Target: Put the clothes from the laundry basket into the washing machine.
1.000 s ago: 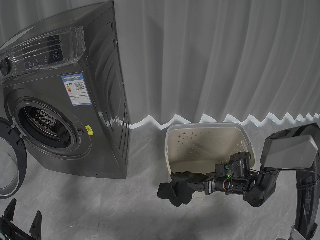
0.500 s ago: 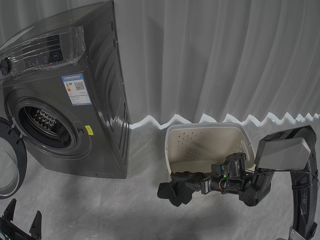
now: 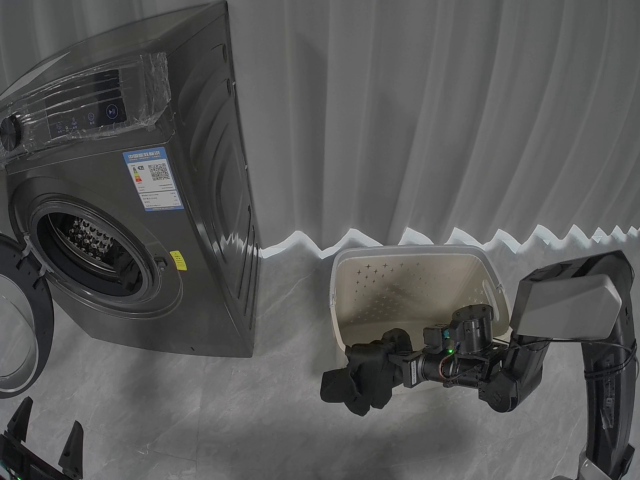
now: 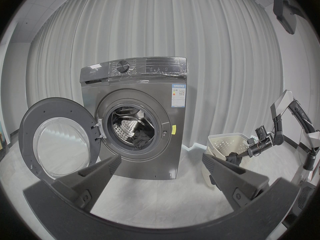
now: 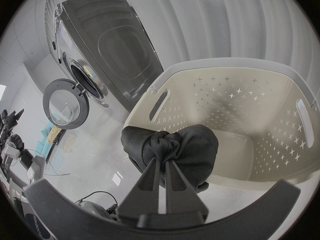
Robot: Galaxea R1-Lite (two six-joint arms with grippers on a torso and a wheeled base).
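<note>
A black garment point(image 3: 360, 378) hangs bunched over the near left rim of the cream laundry basket point(image 3: 413, 255), and my right gripper point(image 3: 393, 361) is shut on it. In the right wrist view the two fingers pinch the cloth's knot point(image 5: 170, 149) above the basket's rim point(image 5: 233, 64). The grey washing machine point(image 3: 187, 235) stands to the left with its round door point(image 3: 20, 321) swung open. Dark clothes point(image 4: 141, 139) lie inside its drum. My left gripper point(image 3: 47, 435) is low at the near left, open and holding nothing, facing the machine point(image 4: 166, 144).
A white curtain point(image 3: 433, 101) runs behind the machine and basket. Grey tiled floor point(image 3: 287, 315) lies between them. Cables and equipment point(image 5: 20, 157) sit on the floor beyond the machine's open door.
The right arm shifted slightly left, then the gripper closed on the black garment, so it hangs more bunched off the basket's rim. The left gripper has not moved.
</note>
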